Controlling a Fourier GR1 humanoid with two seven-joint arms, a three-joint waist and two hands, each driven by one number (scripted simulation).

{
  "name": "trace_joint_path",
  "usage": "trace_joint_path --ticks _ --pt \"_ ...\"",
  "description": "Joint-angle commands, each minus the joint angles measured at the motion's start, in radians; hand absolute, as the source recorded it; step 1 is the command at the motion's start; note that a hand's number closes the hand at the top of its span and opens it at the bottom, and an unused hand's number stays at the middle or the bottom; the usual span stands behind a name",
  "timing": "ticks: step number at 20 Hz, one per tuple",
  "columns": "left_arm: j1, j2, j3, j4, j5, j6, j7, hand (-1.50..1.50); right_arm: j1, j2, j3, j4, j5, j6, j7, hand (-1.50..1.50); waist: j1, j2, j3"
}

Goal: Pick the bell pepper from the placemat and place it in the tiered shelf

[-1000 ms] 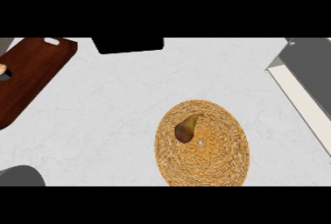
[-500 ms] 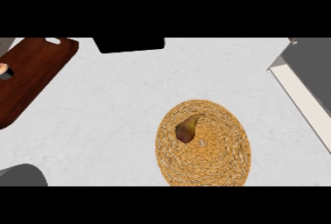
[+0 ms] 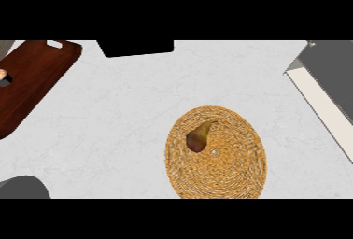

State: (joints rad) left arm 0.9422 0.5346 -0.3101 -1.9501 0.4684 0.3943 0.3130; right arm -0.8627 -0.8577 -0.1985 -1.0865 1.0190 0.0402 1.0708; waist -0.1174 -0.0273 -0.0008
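Observation:
A brownish-olive bell pepper (image 3: 198, 137) lies on its side on the upper left part of a round woven straw placemat (image 3: 228, 172), which sits low and right of centre on the white counter. The tiered shelf (image 3: 332, 65) shows as a grey slab with a cream edge running down the right border. Neither hand shows. Only a rounded grey piece of my left arm (image 3: 22, 187) comes in at the lower left corner, far from the pepper.
A dark wooden cutting board (image 3: 31, 79) lies slanted at the upper left, with a small orange thing (image 3: 3, 73) at its left edge. A black block (image 3: 136, 47) sits at the counter's far edge. Bare white counter (image 3: 117, 121) stretches between board and placemat.

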Motion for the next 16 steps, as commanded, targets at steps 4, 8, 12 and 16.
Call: trace_joint_path --ticks 4,8,12,16 --pt "-0.265 0.038 0.149 -0.077 -0.089 -0.011 -0.173 0.00 0.005 0.017 -0.041 0.012 0.015 -0.035 0.053 -1.50 -0.001 0.004 -0.002" --pt "-0.280 0.039 0.144 -0.070 -0.086 0.001 -0.167 0.00 -0.016 0.026 -0.078 -0.020 0.005 -0.071 0.029 -1.50 -0.013 0.002 -0.001" --pt "-0.276 0.050 0.137 -0.063 -0.083 -0.003 -0.170 0.00 -0.059 0.037 -0.144 -0.049 -0.015 -0.112 0.038 -1.50 -0.010 -0.006 -0.001" --pt "-0.268 0.061 0.136 -0.066 -0.081 0.006 -0.168 0.00 -0.084 0.049 -0.201 -0.087 -0.035 -0.140 0.033 -1.50 -0.012 -0.012 0.000"
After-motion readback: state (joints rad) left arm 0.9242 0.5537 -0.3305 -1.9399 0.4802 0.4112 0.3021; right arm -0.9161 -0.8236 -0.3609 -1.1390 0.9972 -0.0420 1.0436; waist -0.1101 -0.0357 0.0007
